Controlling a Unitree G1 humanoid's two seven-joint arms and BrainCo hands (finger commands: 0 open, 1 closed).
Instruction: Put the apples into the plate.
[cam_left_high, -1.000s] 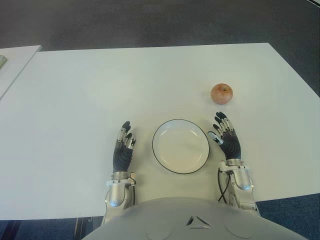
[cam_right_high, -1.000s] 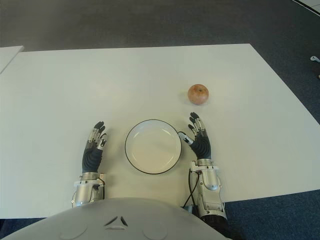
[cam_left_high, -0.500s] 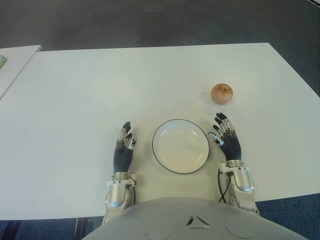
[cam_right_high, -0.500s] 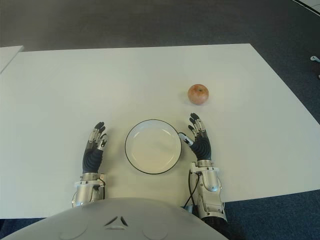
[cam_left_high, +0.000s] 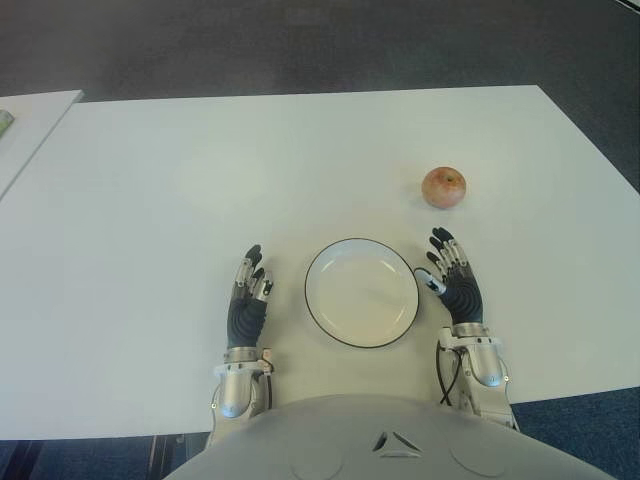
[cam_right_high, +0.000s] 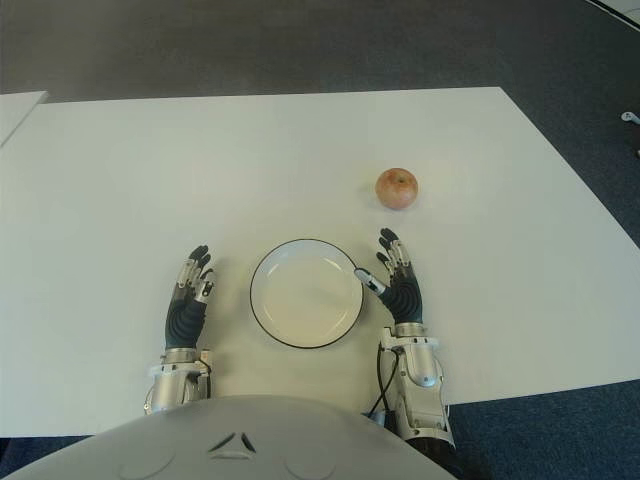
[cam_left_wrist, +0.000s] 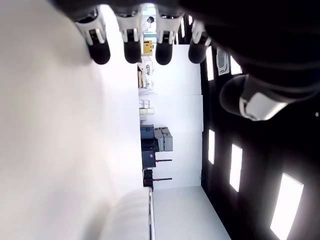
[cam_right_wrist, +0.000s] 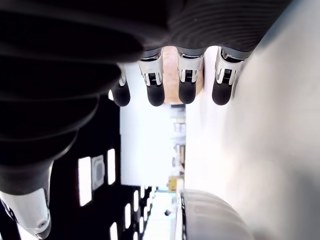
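1. The landmark is the plate (cam_left_high: 361, 292), a white round dish with a dark rim, lying on the white tabletop (cam_left_high: 180, 180) close in front of the robot's body.
2. The left hand (cam_left_high: 247, 298) shows just to the left of the plate, a clear strip of tabletop between them. Its fingers are stretched out and hold nothing. It looks idle.
3. The right hand (cam_left_high: 454, 282) shows just to the right of the plate, its thumb close beside the rim. Its fingers are extended forward and slightly spread, and it too holds nothing.
4. The plate itself holds nothing; its inside is bare.
5. Only one apple (cam_left_high: 443, 187) is in view. It sits on the tabletop beyond the plate and to its right, apart from the rim, with its stem dimple turned up.
6. The relation that matters: the apple lies straight ahead of the right hand's fingertips, a short way past them, not touching. The right wrist view confirms this, showing the apple (cam_right_wrist: 172, 75) behind the outstretched fingers (cam_right_wrist: 187, 90).
7. The right hand is clearly the nearer one; the left hand is on the far side of the plate from the apple.
8. The task seems not yet begun. A likely next move is a forward reach by the right hand, then a carry back and leftward to the plate.
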